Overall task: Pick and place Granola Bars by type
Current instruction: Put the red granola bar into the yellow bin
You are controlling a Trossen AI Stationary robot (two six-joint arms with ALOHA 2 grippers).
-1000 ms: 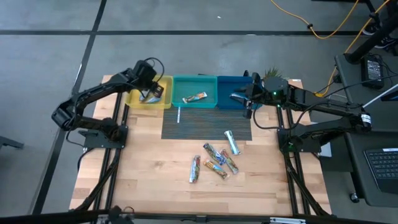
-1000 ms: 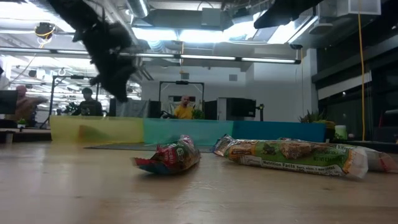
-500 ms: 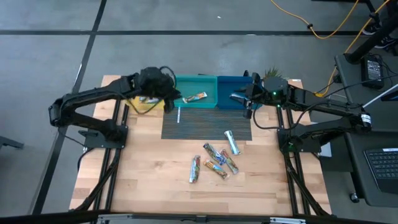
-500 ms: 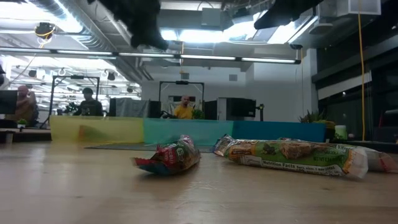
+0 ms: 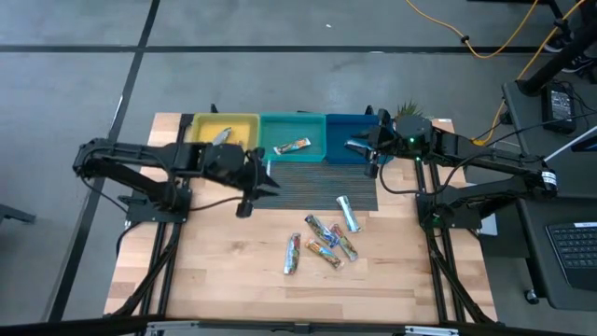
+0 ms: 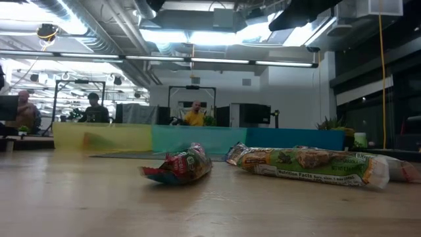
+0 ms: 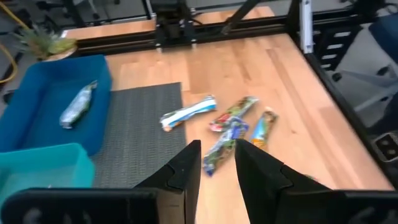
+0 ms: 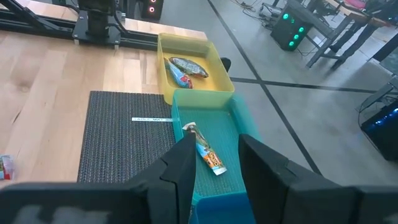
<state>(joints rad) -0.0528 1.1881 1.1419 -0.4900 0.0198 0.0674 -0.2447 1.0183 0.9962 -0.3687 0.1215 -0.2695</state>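
Several granola bars lie flat on the wooden table: a silver one (image 5: 347, 213) and a cluster with multicolour print (image 5: 324, 245), (image 7: 224, 142), (image 6: 306, 164). Two bars lie in the yellow bin (image 5: 221, 137), one printed bar in the teal bin (image 5: 292, 146), (image 8: 204, 149), and one silver bar in the blue bin (image 5: 354, 145), (image 7: 78, 106). My left gripper (image 5: 261, 182), (image 7: 217, 163) hangs open and empty over the dark mat's left edge. My right gripper (image 5: 373, 154), (image 8: 214, 163) hangs open and empty above the blue bin.
Three bins stand in a row at the far edge: yellow (image 5: 198, 149), teal (image 5: 317, 121), blue (image 5: 336, 121). A dark ribbed mat (image 5: 317, 187) lies in front of them, with a white strip (image 8: 152, 119) on it. People sit in the room beyond the table (image 6: 93, 108).
My left gripper has left the yellow bin and swung toward the table's near edge and right, ending over the mat's left edge; in the low view it has risen out of the picture. Two bars lie in the yellow bin. The right arm has kept still.
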